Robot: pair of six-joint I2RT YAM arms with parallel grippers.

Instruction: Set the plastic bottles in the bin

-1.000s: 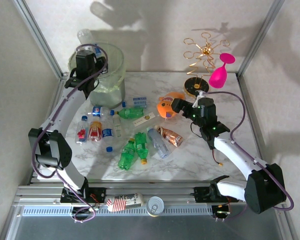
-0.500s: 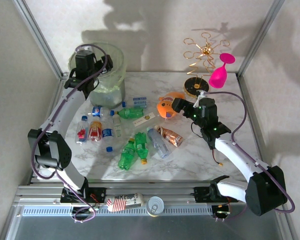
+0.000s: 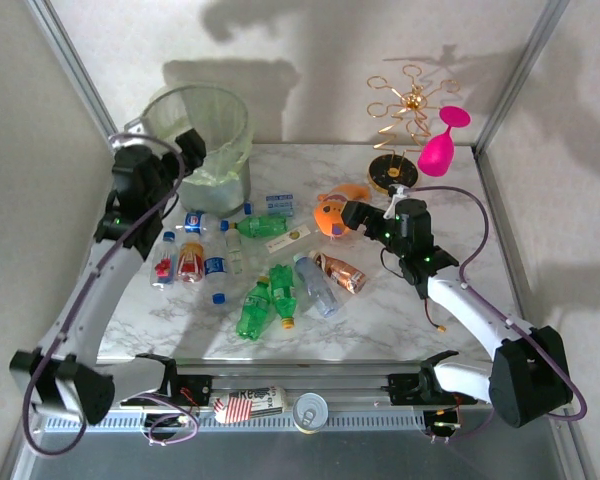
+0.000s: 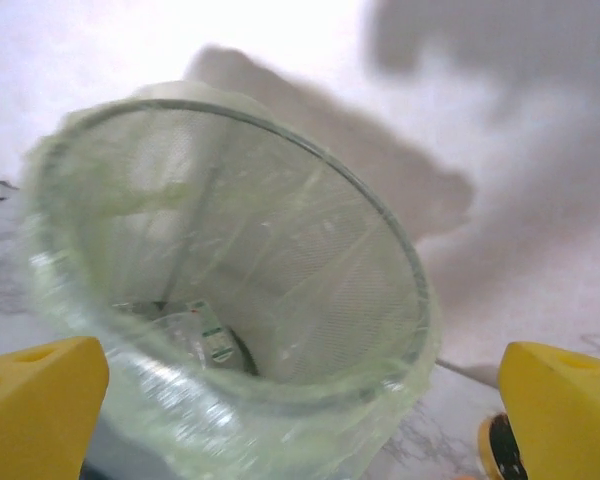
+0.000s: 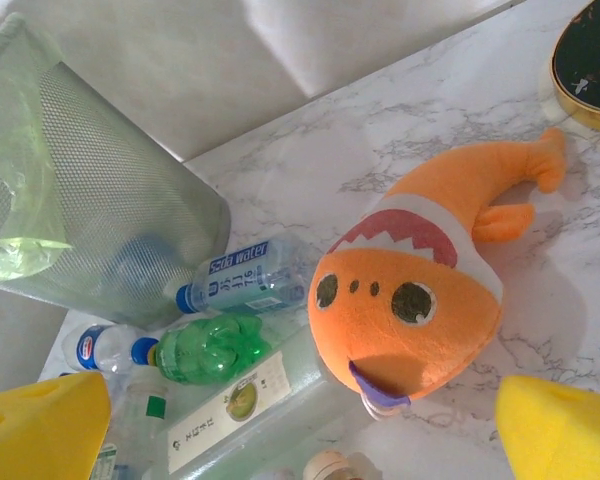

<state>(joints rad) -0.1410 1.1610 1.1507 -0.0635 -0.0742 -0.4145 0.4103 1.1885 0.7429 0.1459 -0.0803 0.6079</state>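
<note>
Translucent grey-green mesh with a pale green liner: the bin [image 3: 223, 180] stands at the far left corner of the marble table [image 3: 380, 325]. The left wrist camera looks down its mouth, where one labelled item [image 4: 202, 335], probably a bottle, lies at the bottom.

Left gripper [image 3: 190, 148]: jaws spread wide with nothing between them, hanging at the bin's near rim. Its yellow pads [image 4: 40, 405] frame the opening.

Right gripper [image 3: 352, 212]: also wide open and empty. It is poised well above the table beside the orange fish toy [image 5: 420, 290] and faces the bottles at the bin's foot.

Plastic bottles [image 3: 280, 290]: about a dozen lie loose on their sides across the left and middle of the table. Nearest the right gripper are:
- a green bottle [image 5: 210, 350]
- a clear blue-labelled bottle [image 5: 245, 275] just behind it
- a pale-labelled bottle [image 5: 230, 405] in front of it

Handling note: the step in hand looks like the next pick.
- Take one bottle only, and the green one seems the easiest.
- Bring your right jaws down across its body rather than its cap, square to its long axis.
- Keep clear of the fish's snout, which sits just beside it.
- These bottles will likely roll if nudged, so close fully before lifting.
- Send your left arm to the cluster on its own side so the arms do not cross.
</note>
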